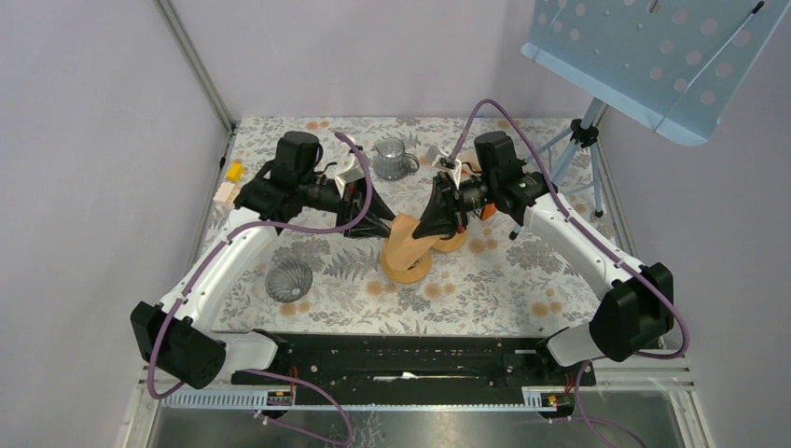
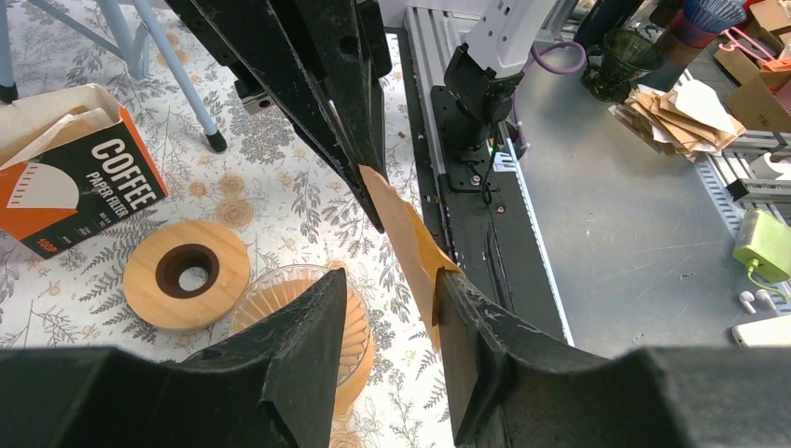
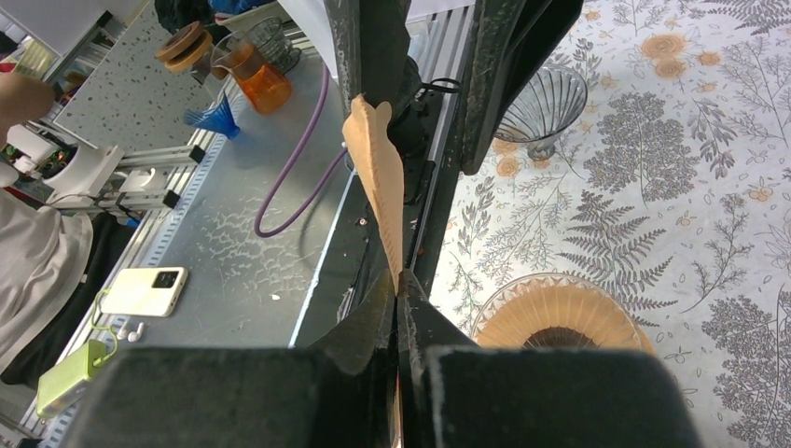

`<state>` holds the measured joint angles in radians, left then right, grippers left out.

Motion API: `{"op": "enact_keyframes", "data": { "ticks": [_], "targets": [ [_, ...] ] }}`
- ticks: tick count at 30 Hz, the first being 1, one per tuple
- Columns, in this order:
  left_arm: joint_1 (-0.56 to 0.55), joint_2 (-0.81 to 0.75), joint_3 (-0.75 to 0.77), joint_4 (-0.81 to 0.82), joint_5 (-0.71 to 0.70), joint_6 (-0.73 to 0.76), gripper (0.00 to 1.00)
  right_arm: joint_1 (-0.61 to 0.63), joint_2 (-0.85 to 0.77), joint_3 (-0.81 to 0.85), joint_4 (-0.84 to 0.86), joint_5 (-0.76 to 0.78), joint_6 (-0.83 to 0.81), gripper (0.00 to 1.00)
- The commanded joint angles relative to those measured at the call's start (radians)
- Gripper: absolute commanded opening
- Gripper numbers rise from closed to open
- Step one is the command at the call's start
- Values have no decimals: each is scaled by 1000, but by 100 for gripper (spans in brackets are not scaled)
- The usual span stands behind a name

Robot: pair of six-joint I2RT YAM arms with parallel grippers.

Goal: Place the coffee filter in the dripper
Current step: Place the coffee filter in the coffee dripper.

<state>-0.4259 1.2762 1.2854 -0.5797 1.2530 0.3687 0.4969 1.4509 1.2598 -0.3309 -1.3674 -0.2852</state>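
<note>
While the coffee filter hangs above the dripper, we count nothing as seated.
Our right hand pinches the filter just above the dripper; our left hand gapes open, one finger touching the paper. Lowering and release are left, we judge.

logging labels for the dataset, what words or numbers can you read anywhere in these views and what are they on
"COFFEE": large white letters on the orange and black carton, left wrist view.
"PAPER FILTER": smaller white line just under it, same carton.
"100...": small print at the carton's lower corner; the rest is too small to read.
Top and right wrist views: no legible text.
</note>
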Motion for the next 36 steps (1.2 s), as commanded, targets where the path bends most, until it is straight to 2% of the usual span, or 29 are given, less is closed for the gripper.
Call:
{"op": "enact_keyframes", "data": {
  "ticks": [1,8,12,15,18,19,22,23,24,26,28,31,36],
  "targets": [
    [-5,-11,-28,110,19,-59,44,7,-26,37,45,25,39,0],
    [-8,-13,-92,190,19,-138,44,8,-27,46,81,43,72,0],
    [-7,-13,-126,263,28,-214,39,8,-30,44,102,50,88,0],
    [-8,-7,-150,363,34,-314,29,6,-30,44,115,62,97,0],
    [-8,0,-156,427,35,-412,9,5,-26,44,139,85,121,1],
    [-7,2,-157,449,31,-455,2,4,-25,45,152,98,136,5],
    [-2,-3,-152,463,-26,-501,0,-3,-24,65,157,191,173,24],
    [3,-8,-147,458,-61,-515,0,-5,-24,83,141,235,171,32],
    [11,-11,-142,451,-99,-528,0,-7,-25,107,109,290,160,46],
    [28,-15,-118,432,-210,-568,0,-9,-25,173,21,403,98,62],
    [45,-17,-77,411,-369,-642,0,-9,-25,233,-38,531,63,69],
    [54,1,3,344,-581,-744,0,-9,-8,314,-64,681,73,74],
    [52,41,75,285,-742,-917,0,10,25,393,-79,817,101,77]
  ]
}}
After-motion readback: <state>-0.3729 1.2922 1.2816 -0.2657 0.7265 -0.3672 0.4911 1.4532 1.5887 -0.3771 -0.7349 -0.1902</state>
